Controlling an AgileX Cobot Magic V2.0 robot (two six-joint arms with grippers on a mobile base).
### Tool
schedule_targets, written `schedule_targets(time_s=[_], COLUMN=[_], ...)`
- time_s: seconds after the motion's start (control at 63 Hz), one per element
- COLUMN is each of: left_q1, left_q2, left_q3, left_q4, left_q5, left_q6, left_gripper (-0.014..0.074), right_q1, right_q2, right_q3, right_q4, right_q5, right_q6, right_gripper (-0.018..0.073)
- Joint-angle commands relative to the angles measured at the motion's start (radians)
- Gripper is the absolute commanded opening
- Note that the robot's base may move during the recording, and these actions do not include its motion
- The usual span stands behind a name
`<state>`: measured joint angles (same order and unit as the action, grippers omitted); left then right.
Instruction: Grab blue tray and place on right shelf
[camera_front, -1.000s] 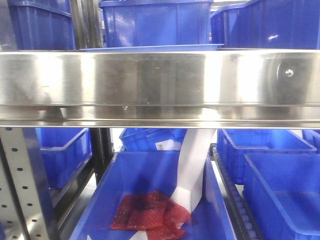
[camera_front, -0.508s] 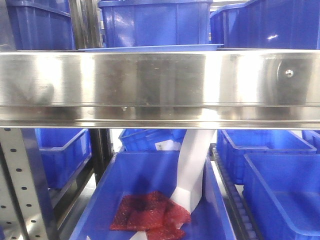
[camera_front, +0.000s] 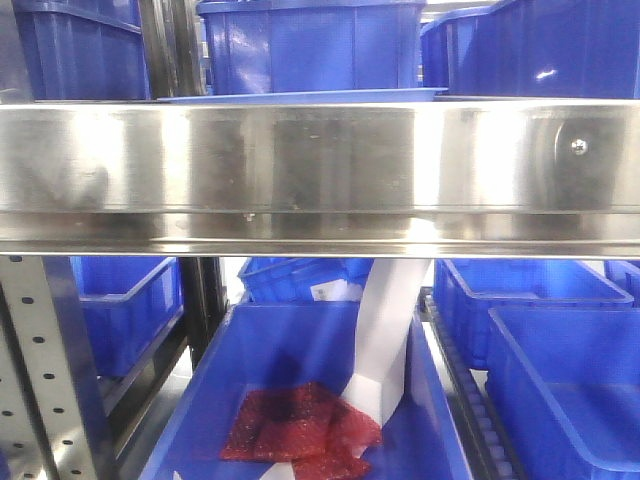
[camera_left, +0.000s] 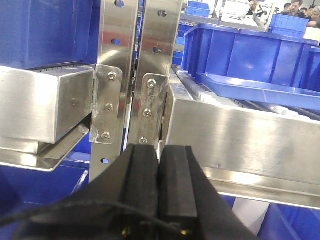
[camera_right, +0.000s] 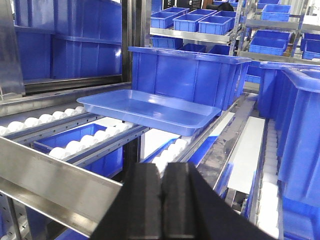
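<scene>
The blue tray (camera_right: 150, 111) already sits on the right shelf's (camera_front: 320, 170) white rollers (camera_right: 75, 146), just before a deep bin (camera_right: 192, 75). Both pincers, left (camera_left: 160, 185) and right (camera_right: 162, 200), are pressed together and empty. Rollers could probably let it drift forward; a retreating arm might clip the rail.

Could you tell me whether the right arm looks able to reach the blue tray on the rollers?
Probably yes: the blue tray lies straight beyond the shut right gripper, nothing between them above the steel rail.
</scene>
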<state>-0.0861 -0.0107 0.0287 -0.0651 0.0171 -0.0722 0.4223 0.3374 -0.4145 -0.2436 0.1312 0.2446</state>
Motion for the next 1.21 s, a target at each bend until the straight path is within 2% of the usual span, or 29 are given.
schedule_targets(time_s=[0.0,0.206,0.302,0.397,0.556,0.698,0.841,0.968,1.19], left_q1=[-0.007,-0.007,-0.007,-0.007,-0.007,-0.007,-0.007,-0.007,-0.007], left_q2=[-0.015,-0.015,-0.015,-0.015,-0.015,-0.015,-0.015,-0.015,-0.013], left_q3=[0.031,0.031,0.031,0.031,0.031,0.031,0.031,0.031,0.031], left_q4=[0.002,0.002,0.002,0.002,0.002,0.002,0.002,0.002,0.002], left_q5=[-0.097,-0.097,-0.097,-0.097,-0.097,-0.097,-0.097,-0.097,-0.098], left_q6=[0.0,0.0,0.0,0.0,0.0,0.0,0.0,0.0,0.0], left_gripper=[-0.0032,-0.0032,-0.0032,-0.0032,-0.0032,-0.0032,-0.0032,-0.0032,-0.0032], right_q1=[-0.002,-0.003,-0.033,-0.125,-0.32,-0.424,-0.459,-0.465,-0.465], right_q2=[0.007,0.008,0.008,0.001,-0.076,-0.189,-0.284,-0.357,-0.368], right_q3=[-0.03,-0.03,-0.025,0.003,0.118,0.229,0.334,0.424,0.42], right_q4=[-0.016,-0.023,0.007,0.094,0.26,0.319,0.322,0.323,0.323], right_q5=[-0.086,-0.091,-0.074,-0.033,-0.05,-0.053,-0.065,-0.144,-0.117], right_q6=[-0.006,-0.016,-0.025,-0.077,-0.195,-0.271,-0.284,-0.284,-0.284], right_gripper=[0.0054,0.0054,0.0054,0.0054,0.0054,0.0054,0.0054,0.0054,0.0054])
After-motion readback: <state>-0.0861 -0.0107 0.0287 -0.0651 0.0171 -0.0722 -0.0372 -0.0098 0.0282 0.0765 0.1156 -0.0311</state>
